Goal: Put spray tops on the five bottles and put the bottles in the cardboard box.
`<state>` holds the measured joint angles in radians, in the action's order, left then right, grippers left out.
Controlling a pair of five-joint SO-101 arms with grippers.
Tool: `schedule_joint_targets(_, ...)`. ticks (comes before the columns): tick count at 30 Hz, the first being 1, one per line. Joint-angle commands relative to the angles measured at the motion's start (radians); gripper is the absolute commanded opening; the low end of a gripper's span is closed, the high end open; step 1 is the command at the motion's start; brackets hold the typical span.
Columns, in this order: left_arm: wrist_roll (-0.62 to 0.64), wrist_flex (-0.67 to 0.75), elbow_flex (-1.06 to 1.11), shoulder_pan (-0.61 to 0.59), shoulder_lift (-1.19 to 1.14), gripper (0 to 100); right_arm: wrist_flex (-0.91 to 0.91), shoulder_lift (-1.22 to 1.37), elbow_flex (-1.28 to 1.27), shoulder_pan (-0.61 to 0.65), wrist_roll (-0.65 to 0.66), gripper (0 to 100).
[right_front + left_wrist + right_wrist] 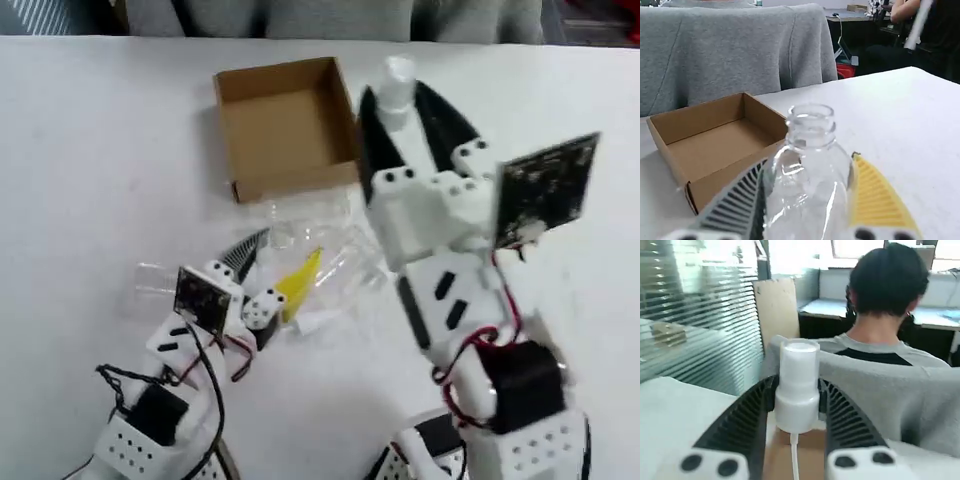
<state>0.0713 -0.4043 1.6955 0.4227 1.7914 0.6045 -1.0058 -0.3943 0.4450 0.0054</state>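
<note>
Two grippers are showing in the high view, the left gripper (290,247) sitting near the box (285,125) and the right gripper (394,95) hanging beside it. Left wrist view: ribbed jaws are clamping a clear, smooth bottle (807,170), its neck uncapped. Right wrist view: jaws are pinching a white cylindrical spray top (797,390); I'm holding its thin tube well away from the neck.

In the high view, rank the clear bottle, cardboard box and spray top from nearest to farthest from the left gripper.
1. The clear bottle: gripped in the left gripper itself, neck pointing toward the box.
2. The cardboard box: open, lying just beyond the bottle.
3. The spray top: farthest, beside the box's far right corner, held in the right gripper.
</note>
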Motion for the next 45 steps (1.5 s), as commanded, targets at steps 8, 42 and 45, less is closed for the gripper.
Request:
schedule_joint_targets(8, -0.017, -0.063, -0.003, 0.010, 0.027, 2, -0.404, -0.027, -0.278, 0.134, 0.002, 1.7)
schedule_joint_targets(42, -0.018, -0.089, -0.003, 0.008, 0.027, 2, -0.306, -0.111, -0.356, 0.208, 0.000, 1.7)
schedule_joint_targets(45, -0.018, -0.089, -0.003, 0.008, 0.027, 2, -0.348, -0.111, -0.379, 0.206, 0.000, 1.7)
